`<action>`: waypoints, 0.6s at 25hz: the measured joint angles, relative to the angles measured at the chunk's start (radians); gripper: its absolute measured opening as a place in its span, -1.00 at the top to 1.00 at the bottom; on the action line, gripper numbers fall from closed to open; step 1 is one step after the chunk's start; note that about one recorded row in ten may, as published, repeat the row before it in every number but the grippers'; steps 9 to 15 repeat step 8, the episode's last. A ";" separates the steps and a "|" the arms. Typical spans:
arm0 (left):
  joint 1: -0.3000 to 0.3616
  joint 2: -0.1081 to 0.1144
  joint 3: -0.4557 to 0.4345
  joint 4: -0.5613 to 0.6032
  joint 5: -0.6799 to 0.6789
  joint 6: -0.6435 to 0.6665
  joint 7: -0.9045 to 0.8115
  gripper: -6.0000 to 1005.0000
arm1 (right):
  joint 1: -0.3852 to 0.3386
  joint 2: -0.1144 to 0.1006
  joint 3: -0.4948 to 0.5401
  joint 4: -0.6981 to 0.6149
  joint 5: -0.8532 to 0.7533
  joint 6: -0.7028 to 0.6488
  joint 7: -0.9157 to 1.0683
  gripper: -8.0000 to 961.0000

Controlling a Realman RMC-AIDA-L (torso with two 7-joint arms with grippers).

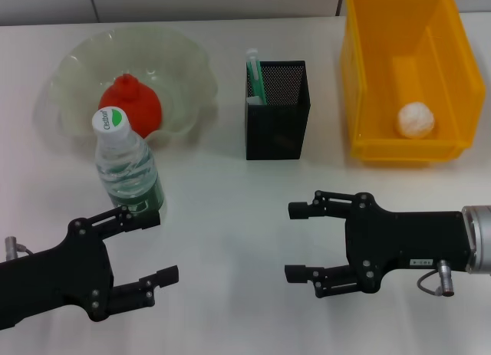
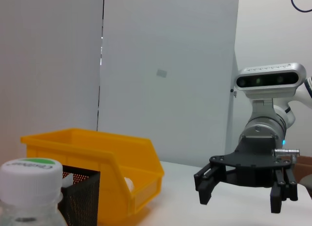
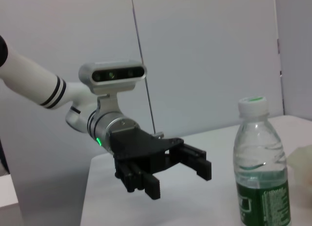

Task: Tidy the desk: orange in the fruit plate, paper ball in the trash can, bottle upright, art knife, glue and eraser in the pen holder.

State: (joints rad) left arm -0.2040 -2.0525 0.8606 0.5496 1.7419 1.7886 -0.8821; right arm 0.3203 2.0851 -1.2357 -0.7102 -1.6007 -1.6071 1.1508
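Observation:
The orange (image 1: 130, 102) lies in the pale green fruit plate (image 1: 184, 56) at the back left. The water bottle (image 1: 126, 169) stands upright just in front of the plate. A black mesh pen holder (image 1: 278, 117) holds a green-and-white stick-like item (image 1: 255, 75). The white paper ball (image 1: 415, 119) lies in the yellow bin (image 1: 368, 79). No eraser shows. My left gripper (image 1: 159, 246) is open and empty below the bottle. My right gripper (image 1: 294, 241) is open and empty in front of the pen holder. The right wrist view shows the bottle (image 3: 261, 162) and left gripper (image 3: 179, 181).
The white table runs between the two grippers. In the left wrist view the right gripper (image 2: 240, 199) hangs over the table, with the yellow bin (image 2: 97, 153), pen holder (image 2: 80, 196) and bottle cap (image 2: 31, 172) nearby. A grey wall stands behind.

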 joint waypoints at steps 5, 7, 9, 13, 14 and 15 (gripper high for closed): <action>0.001 -0.002 0.000 0.000 0.000 0.000 0.000 -0.53 | -0.004 0.000 0.000 0.004 0.006 0.003 -0.011 -0.76; 0.002 -0.003 0.000 0.000 0.000 0.000 0.000 -0.53 | -0.006 0.000 0.001 0.007 0.006 0.005 -0.013 -0.76; 0.002 -0.003 0.000 0.000 0.001 0.000 0.000 -0.53 | -0.007 0.000 0.001 0.008 0.007 0.006 -0.013 -0.76; 0.002 -0.003 0.000 0.000 0.001 0.000 0.000 -0.53 | -0.007 0.000 0.001 0.008 0.007 0.006 -0.013 -0.76; 0.002 -0.003 0.000 0.000 0.001 0.000 0.000 -0.53 | -0.007 0.000 0.001 0.008 0.007 0.006 -0.013 -0.76; 0.002 -0.003 0.000 0.000 0.001 0.000 0.000 -0.53 | -0.007 0.000 0.001 0.008 0.007 0.006 -0.013 -0.76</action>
